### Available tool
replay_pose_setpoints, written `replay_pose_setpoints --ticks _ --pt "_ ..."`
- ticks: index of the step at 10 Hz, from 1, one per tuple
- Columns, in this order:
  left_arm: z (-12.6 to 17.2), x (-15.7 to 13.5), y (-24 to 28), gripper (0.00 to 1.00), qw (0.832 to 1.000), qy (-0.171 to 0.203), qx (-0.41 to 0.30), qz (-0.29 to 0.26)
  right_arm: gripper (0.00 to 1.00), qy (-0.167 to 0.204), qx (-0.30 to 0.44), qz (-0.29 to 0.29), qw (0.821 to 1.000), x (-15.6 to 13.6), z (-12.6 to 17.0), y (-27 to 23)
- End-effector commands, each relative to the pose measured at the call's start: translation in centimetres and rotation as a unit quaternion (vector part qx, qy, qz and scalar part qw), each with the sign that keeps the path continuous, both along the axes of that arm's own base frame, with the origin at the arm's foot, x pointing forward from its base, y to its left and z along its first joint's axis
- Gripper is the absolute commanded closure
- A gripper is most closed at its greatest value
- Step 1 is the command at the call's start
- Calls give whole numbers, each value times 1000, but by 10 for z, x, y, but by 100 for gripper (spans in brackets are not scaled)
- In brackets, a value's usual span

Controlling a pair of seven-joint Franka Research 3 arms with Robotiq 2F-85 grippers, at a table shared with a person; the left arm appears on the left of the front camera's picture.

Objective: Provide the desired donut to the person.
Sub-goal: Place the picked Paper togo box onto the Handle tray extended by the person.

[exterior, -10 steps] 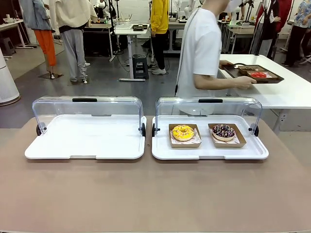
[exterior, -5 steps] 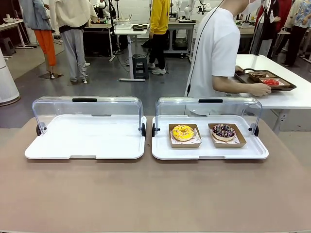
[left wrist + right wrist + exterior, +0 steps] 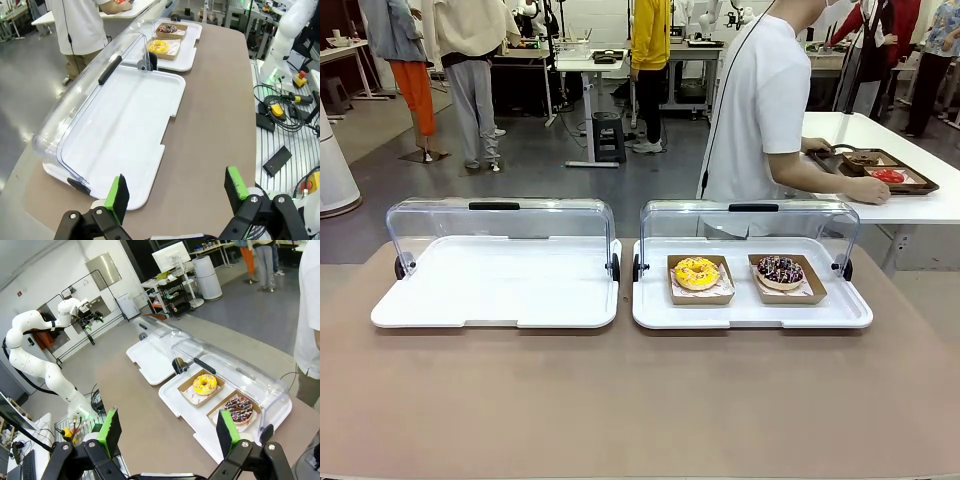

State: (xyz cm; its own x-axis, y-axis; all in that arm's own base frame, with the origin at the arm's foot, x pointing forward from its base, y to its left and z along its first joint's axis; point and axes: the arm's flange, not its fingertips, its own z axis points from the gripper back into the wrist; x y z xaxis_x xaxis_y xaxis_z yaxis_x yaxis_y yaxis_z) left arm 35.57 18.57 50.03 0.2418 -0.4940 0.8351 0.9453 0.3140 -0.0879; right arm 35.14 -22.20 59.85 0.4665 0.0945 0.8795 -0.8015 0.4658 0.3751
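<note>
Front camera faces across table (image 3: 640, 400); both wrist cameras high, angled down; all share trays (image 3: 750, 312).

This is a robotics lab in an open workshop hall with a grey floor (image 3: 550, 165). White height-adjustable tables (image 3: 588, 70) carry equipment, a white robot arm (image 3: 37, 357) stands on a base beside cables (image 3: 280, 107), and a monitor (image 3: 171, 256) sits on a trolley.

Inspection finds no legible text, label, brand, number or sign on any surface; all markings are too small or blurred.
</note>
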Motion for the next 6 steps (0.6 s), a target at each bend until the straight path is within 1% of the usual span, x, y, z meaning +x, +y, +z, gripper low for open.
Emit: replay_pose_setpoints --ticks 1,6 --pt "-1 0 0 0 1000 -3 -7 5 0 -2 2 0 1000 1 1 1" --pt "-1 0 0 0 1000 -3 -7 5 0 -2 2 0 1000 1 1 1"
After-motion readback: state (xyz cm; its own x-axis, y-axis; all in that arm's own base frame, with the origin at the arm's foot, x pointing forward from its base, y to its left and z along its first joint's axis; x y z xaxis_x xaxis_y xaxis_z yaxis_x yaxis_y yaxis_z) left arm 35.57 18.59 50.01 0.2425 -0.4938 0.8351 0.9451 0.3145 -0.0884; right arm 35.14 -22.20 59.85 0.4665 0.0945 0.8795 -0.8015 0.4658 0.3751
